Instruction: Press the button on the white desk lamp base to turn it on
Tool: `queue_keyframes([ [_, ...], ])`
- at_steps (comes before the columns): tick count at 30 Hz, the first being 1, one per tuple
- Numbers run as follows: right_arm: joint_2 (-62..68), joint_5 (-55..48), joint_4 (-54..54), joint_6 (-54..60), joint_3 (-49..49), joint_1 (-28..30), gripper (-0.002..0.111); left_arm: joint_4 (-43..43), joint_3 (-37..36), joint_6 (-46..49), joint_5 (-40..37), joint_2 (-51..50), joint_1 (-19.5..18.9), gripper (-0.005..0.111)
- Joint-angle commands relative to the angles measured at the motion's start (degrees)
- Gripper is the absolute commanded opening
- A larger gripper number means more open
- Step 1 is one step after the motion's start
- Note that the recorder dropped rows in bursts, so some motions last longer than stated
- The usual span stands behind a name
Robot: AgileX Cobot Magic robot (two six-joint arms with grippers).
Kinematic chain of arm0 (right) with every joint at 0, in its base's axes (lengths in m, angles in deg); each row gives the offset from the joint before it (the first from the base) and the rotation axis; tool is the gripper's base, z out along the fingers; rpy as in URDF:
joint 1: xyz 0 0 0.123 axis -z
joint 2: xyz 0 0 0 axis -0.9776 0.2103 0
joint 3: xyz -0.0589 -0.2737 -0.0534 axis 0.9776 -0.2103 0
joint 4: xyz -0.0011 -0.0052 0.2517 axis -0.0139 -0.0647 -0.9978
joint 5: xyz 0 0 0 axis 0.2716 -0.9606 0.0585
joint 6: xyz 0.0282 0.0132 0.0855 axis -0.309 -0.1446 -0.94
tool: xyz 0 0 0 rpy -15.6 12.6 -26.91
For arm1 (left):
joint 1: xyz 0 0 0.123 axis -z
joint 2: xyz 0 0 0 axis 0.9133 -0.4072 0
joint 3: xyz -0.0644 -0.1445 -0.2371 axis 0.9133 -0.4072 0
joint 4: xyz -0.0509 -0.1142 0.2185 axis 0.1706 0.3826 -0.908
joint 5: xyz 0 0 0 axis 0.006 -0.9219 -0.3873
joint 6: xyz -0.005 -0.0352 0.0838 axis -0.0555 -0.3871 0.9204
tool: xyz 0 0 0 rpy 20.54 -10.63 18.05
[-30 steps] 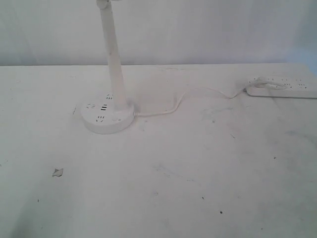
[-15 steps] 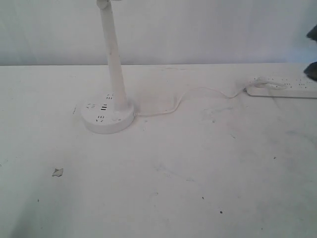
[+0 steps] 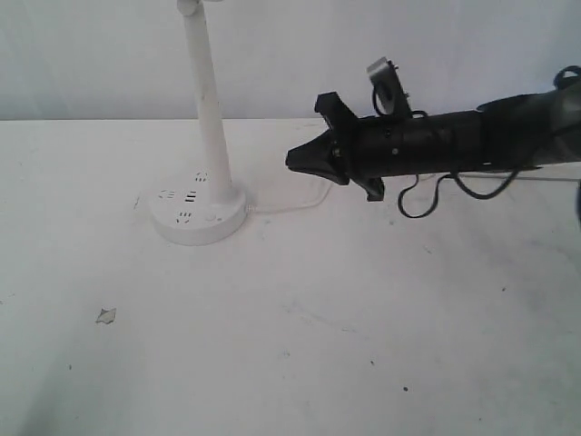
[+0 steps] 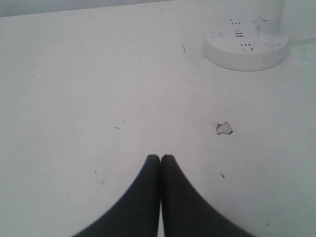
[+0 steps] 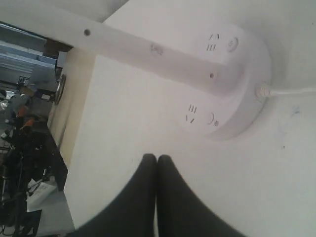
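Note:
The white desk lamp base (image 3: 195,218) stands at the table's left middle, with its stem (image 3: 205,100) rising out of the top of the exterior view. The button (image 3: 215,218) is a faint round outline on the base's front right, also seen as the button (image 4: 270,44) in the left wrist view. My right gripper (image 3: 290,161) is shut and empty, pointing left, a short way right of the stem and above the cord. In its own view the right gripper (image 5: 157,158) is just short of the base (image 5: 247,103). My left gripper (image 4: 160,158) is shut and empty over bare table, well short of the base (image 4: 244,54).
A thin cord (image 3: 304,203) runs right from the base under the right arm (image 3: 454,141). A small paper scrap (image 3: 106,315) lies front left, seen as the scrap (image 4: 223,128) beside the left gripper. The arm now covers the power strip at the right.
The right arm has swept in from the right edge to the middle of the table, its shut gripper now close to the lamp stem. The lamp has not moved.

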Motion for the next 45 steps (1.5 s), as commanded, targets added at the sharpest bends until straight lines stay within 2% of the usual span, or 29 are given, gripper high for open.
queue_keyframes([
  [1,7.9,-0.2,-0.7,1.1,9.1,-4.2,0.000,0.3,-0.1,0.0,0.1,-0.4,-0.1,0.000],
  [6,13.8,2.5,-0.7,0.9,15.7,-8.3,0.000,0.3,-0.1,0.0,0.1,-0.4,-0.1,0.000],
  [11,17.3,3.8,-0.4,0.9,17.8,-10.3,0.000,0.3,-0.1,0.0,0.1,-0.4,-0.1,0.000],
  [24,18.5,20.5,-0.2,4.1,20.5,-16.7,0.000,0.3,-0.1,0.0,0.1,-0.4,-0.1,0.000],
  [34,18.5,23.5,-0.2,5.2,20.4,-17.4,0.000,0.3,-0.1,0.0,0.1,-0.4,-0.1,0.000],
  [45,18.5,22.2,0.0,4.8,20.4,-17.7,0.000,0.3,-0.1,0.0,0.1,-0.4,-0.1,0.000],
])
